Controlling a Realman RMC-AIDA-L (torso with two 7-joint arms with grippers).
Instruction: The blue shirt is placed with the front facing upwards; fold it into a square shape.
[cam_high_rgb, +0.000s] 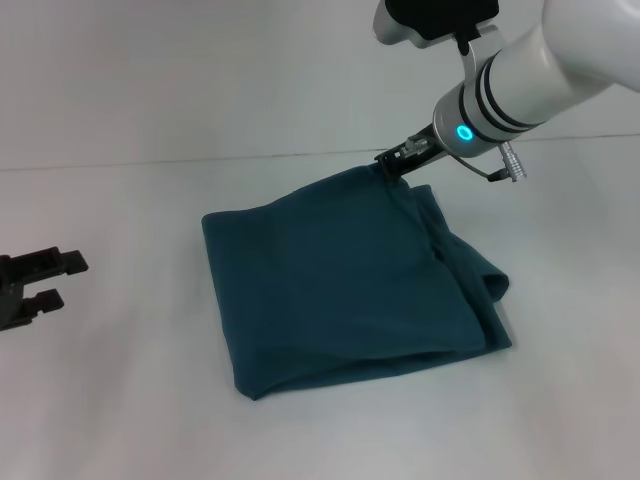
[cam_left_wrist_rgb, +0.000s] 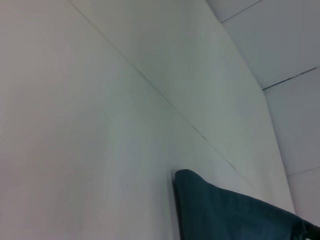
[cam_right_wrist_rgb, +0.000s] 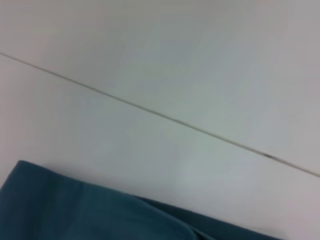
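The blue shirt (cam_high_rgb: 345, 285) lay folded on the white table (cam_high_rgb: 120, 400). The right gripper (cam_high_rgb: 392, 164) pinched its far corner; the left gripper (cam_high_rgb: 48, 280) sat open, well apart.

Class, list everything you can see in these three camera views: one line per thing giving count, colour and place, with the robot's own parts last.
blue shirt: one, dark teal-blue, folded into a rough square at the middle of the table, plain fabric facing up, right edge rumpled.
table: one, white, under the shirt, with a thin seam line across its far part.
right gripper: one, black on a white arm with a glowing cyan ring, at the shirt's far right corner.
left gripper: one, black, open, low at the table's left edge, apart from the shirt.
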